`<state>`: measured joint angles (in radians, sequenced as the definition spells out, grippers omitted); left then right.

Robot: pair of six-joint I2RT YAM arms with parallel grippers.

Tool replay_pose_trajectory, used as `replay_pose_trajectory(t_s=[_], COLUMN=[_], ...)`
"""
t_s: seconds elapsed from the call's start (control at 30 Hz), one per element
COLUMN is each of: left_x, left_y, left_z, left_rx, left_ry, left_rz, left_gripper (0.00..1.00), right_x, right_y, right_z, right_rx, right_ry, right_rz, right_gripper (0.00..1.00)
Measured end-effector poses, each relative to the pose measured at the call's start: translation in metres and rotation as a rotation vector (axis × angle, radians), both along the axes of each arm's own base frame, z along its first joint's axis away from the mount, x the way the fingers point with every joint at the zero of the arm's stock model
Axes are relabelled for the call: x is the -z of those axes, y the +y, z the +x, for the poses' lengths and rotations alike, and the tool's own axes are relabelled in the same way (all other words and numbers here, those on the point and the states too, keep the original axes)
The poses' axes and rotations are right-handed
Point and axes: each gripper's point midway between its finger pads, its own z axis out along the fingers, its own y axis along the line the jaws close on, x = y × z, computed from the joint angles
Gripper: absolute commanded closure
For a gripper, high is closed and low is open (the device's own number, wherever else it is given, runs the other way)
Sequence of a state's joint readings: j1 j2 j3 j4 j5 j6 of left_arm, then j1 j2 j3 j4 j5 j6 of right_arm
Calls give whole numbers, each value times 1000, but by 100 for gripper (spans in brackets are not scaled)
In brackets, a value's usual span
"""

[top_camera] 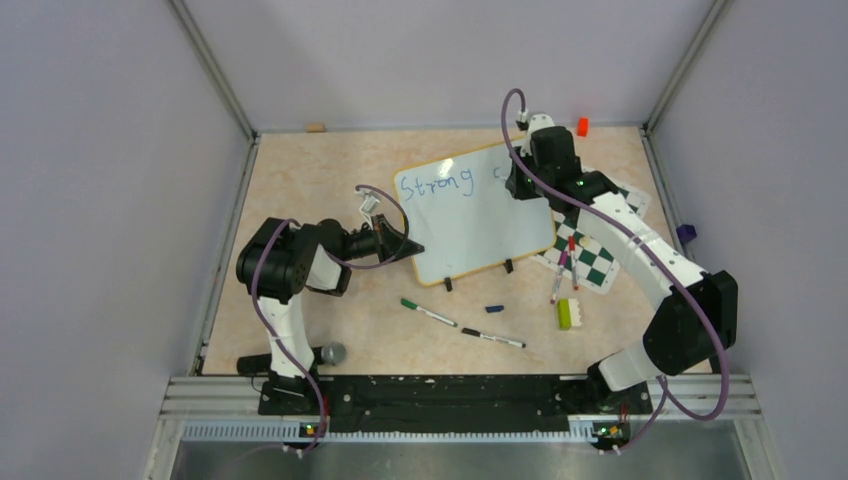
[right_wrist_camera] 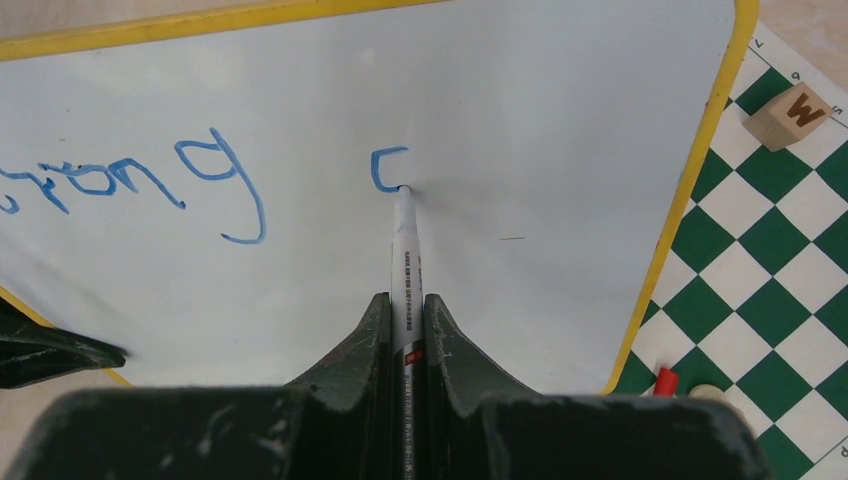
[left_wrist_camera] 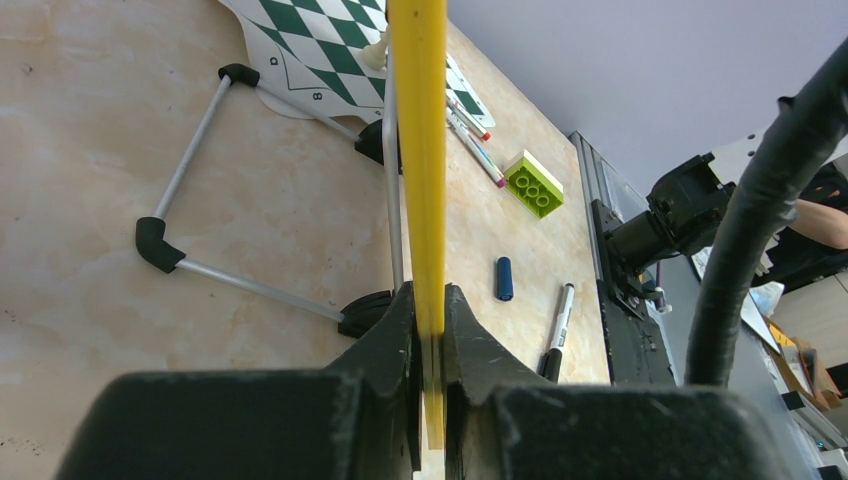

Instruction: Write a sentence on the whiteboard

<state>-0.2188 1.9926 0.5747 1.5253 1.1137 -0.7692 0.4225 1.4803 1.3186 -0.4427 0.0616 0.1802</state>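
Note:
The whiteboard (top_camera: 480,225) stands tilted on its black clip feet mid-table, with the blue word "Strong" (top_camera: 435,183) on it. My left gripper (top_camera: 408,247) is shut on its yellow rim (left_wrist_camera: 420,150) at the left edge. My right gripper (top_camera: 520,180) is shut on a white marker (right_wrist_camera: 406,260). Its tip touches the board beside a fresh blue curved stroke (right_wrist_camera: 385,168). "Strong" shows upside down in the right wrist view (right_wrist_camera: 130,180).
A green-and-white chessboard (top_camera: 590,255) lies right of the board with markers (top_camera: 565,262) on it. A green brick (top_camera: 565,313), blue cap (top_camera: 494,308) and two markers (top_camera: 428,312) (top_camera: 492,338) lie in front. A wooden "W" cube (right_wrist_camera: 790,115) sits on the chessboard.

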Motion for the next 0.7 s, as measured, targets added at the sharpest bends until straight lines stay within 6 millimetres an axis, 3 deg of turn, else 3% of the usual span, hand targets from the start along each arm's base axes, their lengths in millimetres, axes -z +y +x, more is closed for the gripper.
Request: replay_pose_trajectory(t_s=[0.7], left_x=[0], left_y=[0], left_z=[0], left_rx=[0], left_ry=[6], left_rz=[0], left_gripper=[100], right_x=[-11], right_y=[-1], right_z=[13], right_rx=[30], right_ry=[-19], right_rz=[-3], right_gripper=[100])
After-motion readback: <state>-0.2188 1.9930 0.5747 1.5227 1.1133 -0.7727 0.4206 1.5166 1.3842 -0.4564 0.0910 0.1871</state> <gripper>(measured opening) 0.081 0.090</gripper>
